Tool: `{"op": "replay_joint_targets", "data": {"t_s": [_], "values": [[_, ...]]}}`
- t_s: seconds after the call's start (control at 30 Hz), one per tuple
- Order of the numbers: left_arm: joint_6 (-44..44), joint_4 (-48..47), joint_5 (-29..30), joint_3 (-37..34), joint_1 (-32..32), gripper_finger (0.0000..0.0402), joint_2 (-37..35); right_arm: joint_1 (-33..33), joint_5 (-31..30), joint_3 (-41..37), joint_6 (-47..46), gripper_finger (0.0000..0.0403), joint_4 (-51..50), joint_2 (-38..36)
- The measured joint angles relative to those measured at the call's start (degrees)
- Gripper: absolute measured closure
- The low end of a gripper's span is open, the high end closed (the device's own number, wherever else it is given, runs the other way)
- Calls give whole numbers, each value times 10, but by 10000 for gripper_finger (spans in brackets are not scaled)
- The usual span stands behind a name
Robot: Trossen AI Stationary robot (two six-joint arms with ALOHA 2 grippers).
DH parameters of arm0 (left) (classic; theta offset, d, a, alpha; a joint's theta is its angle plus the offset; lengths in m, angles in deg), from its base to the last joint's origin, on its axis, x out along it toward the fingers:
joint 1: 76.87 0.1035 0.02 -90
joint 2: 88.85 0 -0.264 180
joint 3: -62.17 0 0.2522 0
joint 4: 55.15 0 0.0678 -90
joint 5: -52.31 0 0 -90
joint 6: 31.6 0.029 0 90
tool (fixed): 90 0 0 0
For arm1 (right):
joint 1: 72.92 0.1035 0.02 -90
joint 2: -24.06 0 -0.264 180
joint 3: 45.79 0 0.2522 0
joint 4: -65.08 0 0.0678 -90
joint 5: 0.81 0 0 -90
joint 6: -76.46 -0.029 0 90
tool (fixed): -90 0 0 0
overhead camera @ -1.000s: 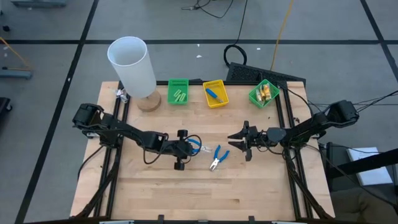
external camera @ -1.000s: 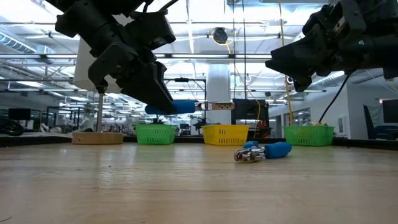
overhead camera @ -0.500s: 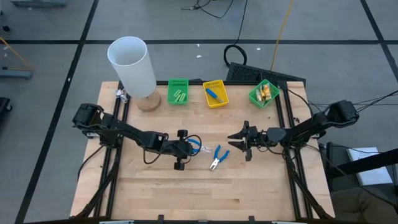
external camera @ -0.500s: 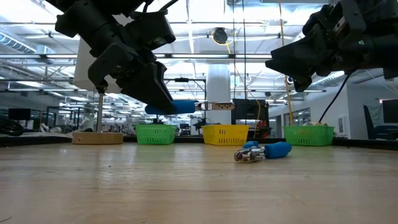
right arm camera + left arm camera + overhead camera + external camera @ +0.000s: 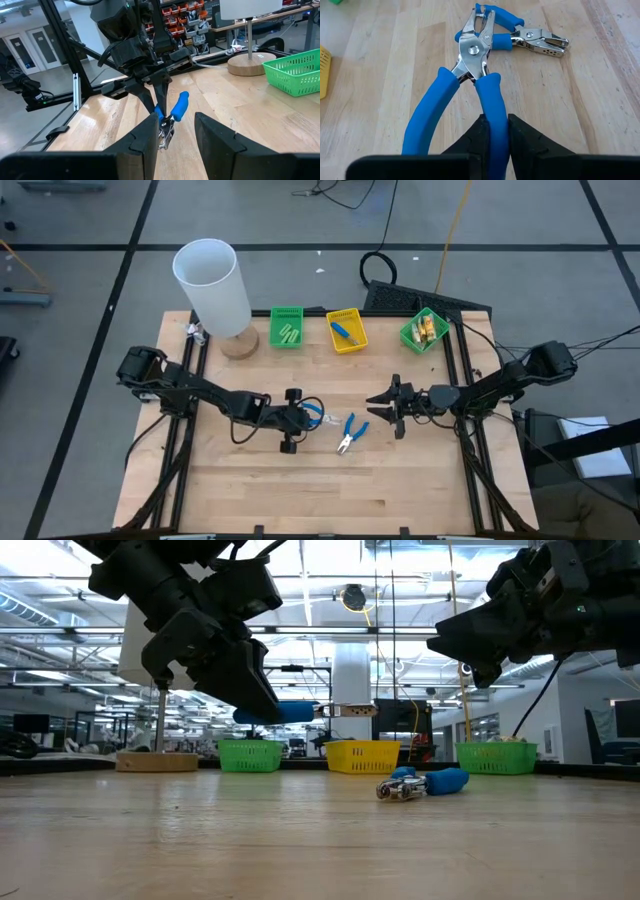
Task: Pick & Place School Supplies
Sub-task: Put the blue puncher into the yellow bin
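Left end effector (image 5: 300,417) clenched on one blue handle of the held pliers (image 5: 470,70), lifted clear of the surface (image 5: 260,490) near centre, nose toward 3 o'clock. Second pliers (image 5: 349,431) lying flat just beyond, at about 4 o'clock from the held pair. Right end effector (image 5: 388,402) released, fingers spread, hovering at 3 o'clock of centre, facing the left.

Likely step: keeping the held tool in place while the right end effector reaches over, with the yellow bin (image 5: 347,331) at 12 o'clock, already holding a blue tool. Best done by holding the left end effector still, keeping the grip firm since only one handle is pinched and the free handle may swing.
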State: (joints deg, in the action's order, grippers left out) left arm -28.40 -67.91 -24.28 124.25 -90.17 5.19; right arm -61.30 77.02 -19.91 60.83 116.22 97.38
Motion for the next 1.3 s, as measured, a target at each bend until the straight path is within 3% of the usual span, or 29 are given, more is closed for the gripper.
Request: {"op": "replay_joint_targets", "data": {"t_s": [0.17, 0.33, 0.53, 0.67, 0.77, 1.1, 1.3], "values": [[0, -9, 0, 6, 0, 352, 0, 1, 0, 7, 12, 287, -3, 0], [0, -72, 2, 61, 5, 355, 1, 26, -2, 61, 94, 287, -17, 29], [9, -124, 24, 125, 5, 350, 1, 35, -106, 135, 155, 287, -81, 97], [12, -150, 35, 140, 5, 355, 1, 35, -136, 175, 193, 283, -118, 135], [11, -166, 42, 141, 6, 355, 1, 35, -135, 187, 216, 261, -126, 147], [4, -210, 77, 141, 4, 355, 0, 35, -133, 205, 184, 126, -182, 144], [4, -204, 77, 141, 4, 347, 0, 30, -134, 230, 159, 109, -243, 146]]}}
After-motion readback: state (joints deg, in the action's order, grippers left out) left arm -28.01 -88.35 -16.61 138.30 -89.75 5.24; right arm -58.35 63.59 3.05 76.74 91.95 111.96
